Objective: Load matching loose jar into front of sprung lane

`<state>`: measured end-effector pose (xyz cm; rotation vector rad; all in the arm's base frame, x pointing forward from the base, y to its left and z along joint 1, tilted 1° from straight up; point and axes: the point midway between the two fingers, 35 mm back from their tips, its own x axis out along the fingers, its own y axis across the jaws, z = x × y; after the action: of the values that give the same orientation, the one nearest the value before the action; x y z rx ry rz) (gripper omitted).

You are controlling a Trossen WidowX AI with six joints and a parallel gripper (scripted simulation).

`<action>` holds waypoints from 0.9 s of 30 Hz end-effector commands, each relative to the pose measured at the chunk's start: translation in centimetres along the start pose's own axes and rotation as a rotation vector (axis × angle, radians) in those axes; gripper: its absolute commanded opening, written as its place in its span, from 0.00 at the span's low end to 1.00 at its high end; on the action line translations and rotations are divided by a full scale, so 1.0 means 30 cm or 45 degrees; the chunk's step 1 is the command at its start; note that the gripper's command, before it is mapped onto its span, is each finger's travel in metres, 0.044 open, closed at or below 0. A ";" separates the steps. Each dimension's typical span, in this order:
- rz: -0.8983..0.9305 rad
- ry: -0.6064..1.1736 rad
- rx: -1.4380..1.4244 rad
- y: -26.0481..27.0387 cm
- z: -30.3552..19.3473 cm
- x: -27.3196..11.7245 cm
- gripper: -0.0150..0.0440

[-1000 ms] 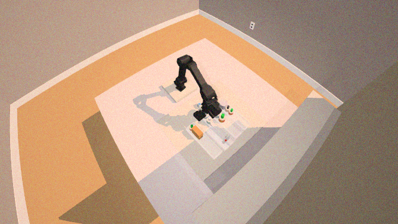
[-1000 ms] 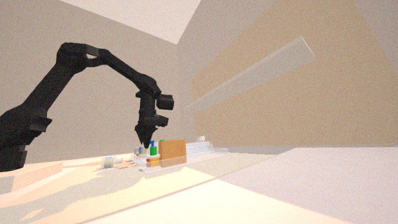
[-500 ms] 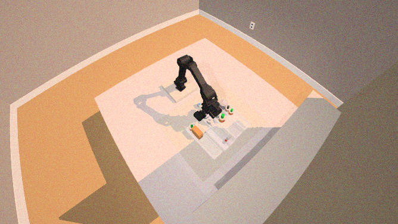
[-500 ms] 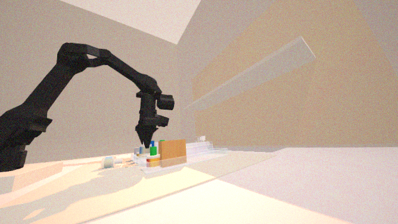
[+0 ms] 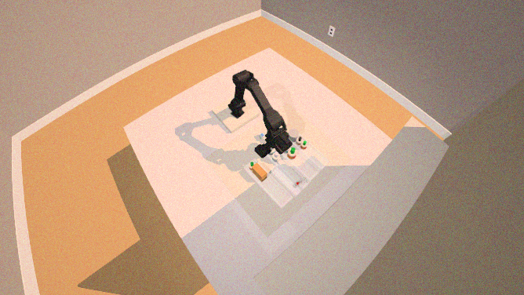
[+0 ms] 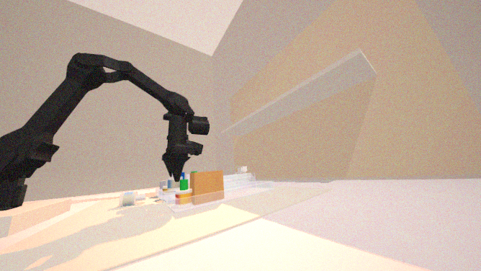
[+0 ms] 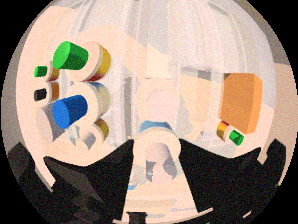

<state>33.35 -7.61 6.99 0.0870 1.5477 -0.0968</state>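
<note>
My gripper is shut on a white jar with a pale knob and a blue band, which stands out between the fingertips in the wrist view. Another pale-knobbed white jar is just beyond it, in line with the clear lane. The two look close together; whether they touch cannot be told. The clear rack carries the lanes. The pusher plate and the low front stop are not distinct, and the held jar's base is hidden, so whether it rests on the lane floor cannot be told.
An orange block and a small green-capped jar stand on one side. Blue-capped and larger green-capped jars stand on the other. A small blue-and-white object lies nearer the arm base.
</note>
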 end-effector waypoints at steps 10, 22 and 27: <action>-0.003 -0.028 0.006 -0.002 0.018 0.016 0.25; -0.003 -0.028 0.006 -0.002 0.017 0.030 0.25; -0.003 -0.028 0.006 -0.002 0.016 0.036 0.25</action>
<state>33.35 -7.63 6.31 0.0867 1.5421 -0.0979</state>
